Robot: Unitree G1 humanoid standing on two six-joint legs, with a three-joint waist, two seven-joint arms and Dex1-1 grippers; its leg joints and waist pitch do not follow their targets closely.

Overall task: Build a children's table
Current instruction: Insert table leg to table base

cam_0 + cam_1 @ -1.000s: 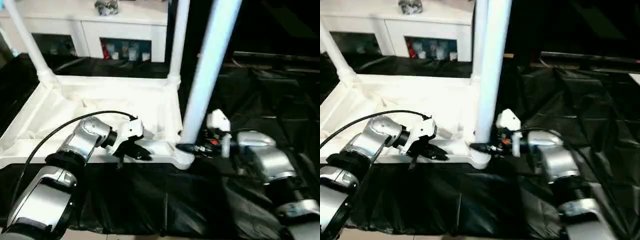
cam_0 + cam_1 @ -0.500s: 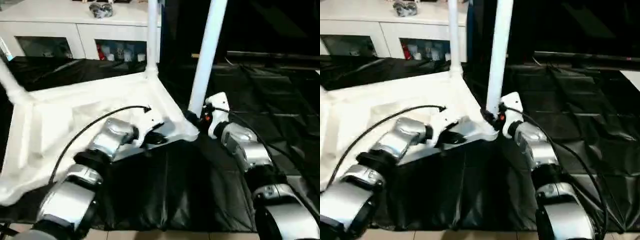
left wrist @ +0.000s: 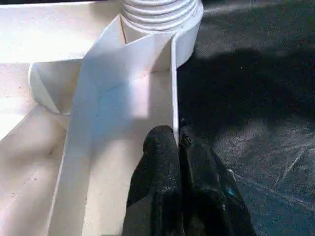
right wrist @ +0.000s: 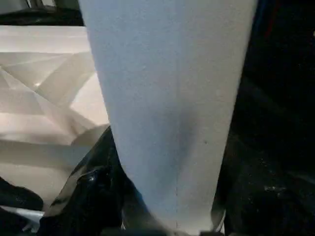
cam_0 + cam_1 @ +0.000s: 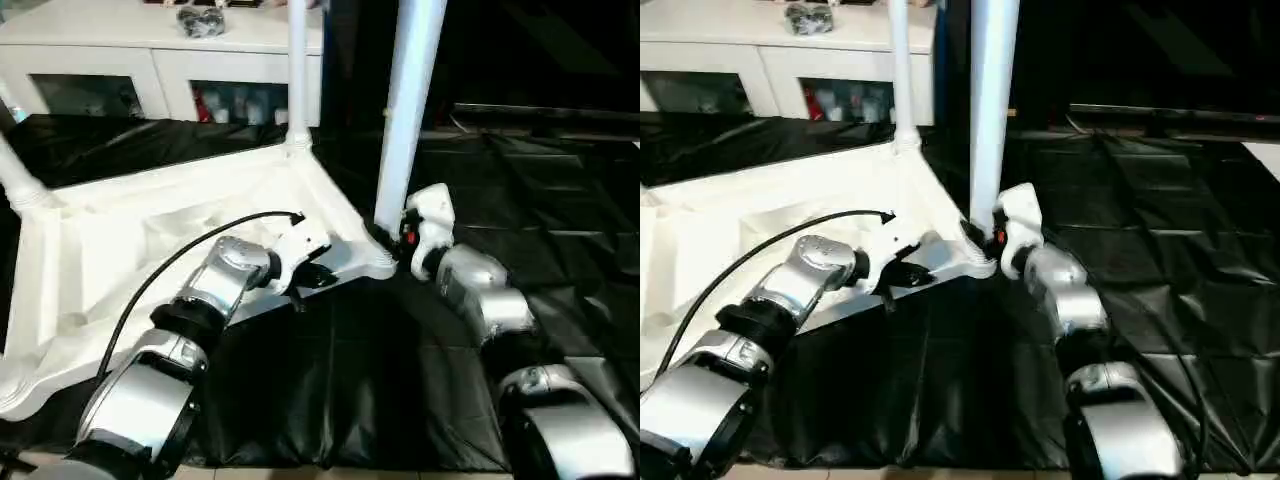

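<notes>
Your right end effector [image 5: 392, 243] has its fingers set around the base of the near-right leg [image 5: 405, 110], gripping it just above the corner socket [image 5: 375, 262]. Your left end effector [image 3: 178, 147] is pinched narrow on the near rim of the tabletop [image 5: 120, 250], left of that socket. The tabletop lies upside down on the black sheet [image 5: 400, 390], with another leg [image 5: 297, 70] upright at the far corner. If the right grip loosens before the threads seat, the tall leg could tip. If the left pinch slips off the thin rim, the tabletop could swing as you twist.
</notes>
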